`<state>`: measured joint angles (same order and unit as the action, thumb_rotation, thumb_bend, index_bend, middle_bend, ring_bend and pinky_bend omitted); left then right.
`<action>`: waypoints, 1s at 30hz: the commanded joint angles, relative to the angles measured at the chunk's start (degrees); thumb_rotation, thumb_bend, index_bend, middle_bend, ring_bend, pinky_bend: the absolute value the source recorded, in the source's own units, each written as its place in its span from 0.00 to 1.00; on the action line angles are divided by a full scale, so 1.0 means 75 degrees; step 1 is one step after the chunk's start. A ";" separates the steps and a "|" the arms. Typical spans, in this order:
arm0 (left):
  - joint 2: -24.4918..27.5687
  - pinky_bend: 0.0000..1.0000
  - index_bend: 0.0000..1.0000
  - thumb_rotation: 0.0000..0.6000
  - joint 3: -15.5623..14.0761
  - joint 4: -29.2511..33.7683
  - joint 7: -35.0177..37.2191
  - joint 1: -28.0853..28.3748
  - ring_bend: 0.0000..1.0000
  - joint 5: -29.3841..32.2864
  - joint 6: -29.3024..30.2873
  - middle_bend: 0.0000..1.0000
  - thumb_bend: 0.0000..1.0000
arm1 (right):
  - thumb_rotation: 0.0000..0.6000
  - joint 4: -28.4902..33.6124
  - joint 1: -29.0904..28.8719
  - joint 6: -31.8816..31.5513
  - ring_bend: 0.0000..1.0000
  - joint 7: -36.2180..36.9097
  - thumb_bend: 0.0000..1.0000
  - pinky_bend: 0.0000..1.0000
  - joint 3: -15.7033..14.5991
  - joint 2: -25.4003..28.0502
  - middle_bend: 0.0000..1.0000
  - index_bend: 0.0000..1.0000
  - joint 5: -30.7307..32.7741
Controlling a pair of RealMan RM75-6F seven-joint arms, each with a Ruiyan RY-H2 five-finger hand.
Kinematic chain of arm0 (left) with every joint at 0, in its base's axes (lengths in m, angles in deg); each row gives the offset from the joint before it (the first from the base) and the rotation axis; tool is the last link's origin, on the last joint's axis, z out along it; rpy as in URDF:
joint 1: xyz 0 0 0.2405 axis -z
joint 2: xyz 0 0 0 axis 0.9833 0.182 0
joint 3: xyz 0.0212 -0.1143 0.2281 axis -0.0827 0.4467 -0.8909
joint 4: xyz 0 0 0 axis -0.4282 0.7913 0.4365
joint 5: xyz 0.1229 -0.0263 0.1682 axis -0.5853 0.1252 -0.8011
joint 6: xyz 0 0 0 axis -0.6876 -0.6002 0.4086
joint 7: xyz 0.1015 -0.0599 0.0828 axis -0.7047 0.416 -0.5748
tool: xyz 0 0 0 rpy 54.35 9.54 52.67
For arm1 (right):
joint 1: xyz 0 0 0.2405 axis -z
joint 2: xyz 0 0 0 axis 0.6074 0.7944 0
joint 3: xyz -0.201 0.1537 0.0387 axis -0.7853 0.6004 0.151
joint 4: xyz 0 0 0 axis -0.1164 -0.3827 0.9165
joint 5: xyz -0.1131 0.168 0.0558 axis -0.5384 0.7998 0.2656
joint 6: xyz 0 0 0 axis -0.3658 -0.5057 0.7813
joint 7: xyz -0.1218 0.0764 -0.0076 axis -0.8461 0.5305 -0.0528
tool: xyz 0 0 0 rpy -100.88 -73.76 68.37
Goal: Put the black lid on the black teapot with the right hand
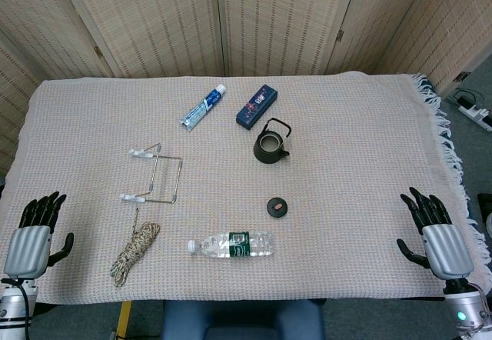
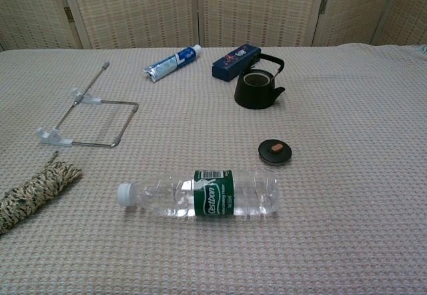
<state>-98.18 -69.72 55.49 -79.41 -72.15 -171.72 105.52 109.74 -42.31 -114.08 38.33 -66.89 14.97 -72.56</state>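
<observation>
Both hands sit at the near corners of the table, which is covered by a woven beige cloth. Left hand is at the near-left edge, palm down, fingers spread and holding nothing. Right hand is at the near-right edge, fingers also spread, nothing in it. Neither hand shows in the chest view.

Black teapot stands upright near table centre, slightly toward the far side, top open, handle raised, spout pointing right. Black lid lies flat on the cloth on the near side of the teapot, clearly apart from it, with a small reddish-brown knob facing up. Lid is well to the left of the right hand.

Other stuff: clear water bottle with a green label lies on its side just nearer than the lid, white cap pointing left. Dark blue box lies just beyond the teapot; toothpaste tube lies to its left, cap end toward the far side. Wire stand with white clips sits on the left half of the table. Coiled speckled rope lies nearer than the stand, close to the front edge.
</observation>
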 commanded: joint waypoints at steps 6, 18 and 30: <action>0.0027 0.00 0.00 1.00 -0.0025 -0.0001 0.0049 -0.0032 0.00 -0.0009 0.0031 0.00 0.43 | 1.00 0.0027 0.0011 -0.0068 0.08 -0.0030 0.34 0.00 0.0018 0.0031 0.03 0.00 -0.0010; 0.0107 0.00 0.00 1.00 -0.0060 0.0029 0.0070 -0.0050 0.00 -0.0142 0.0111 0.00 0.43 | 1.00 0.0320 -0.0210 0.0185 0.10 -0.0361 0.34 0.00 0.0118 0.0275 0.03 0.00 -0.0001; 0.0241 0.00 0.00 1.00 -0.0082 0.0122 0.0129 -0.0109 0.00 -0.0226 0.0227 0.00 0.43 | 1.00 0.1389 -0.1576 0.1810 0.34 -0.1777 0.34 0.26 0.0562 0.0531 0.08 0.00 -0.0024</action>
<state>-96.37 -70.33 56.41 -78.44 -72.96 -173.41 107.21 118.32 -52.04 -102.88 26.66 -63.65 18.71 -72.96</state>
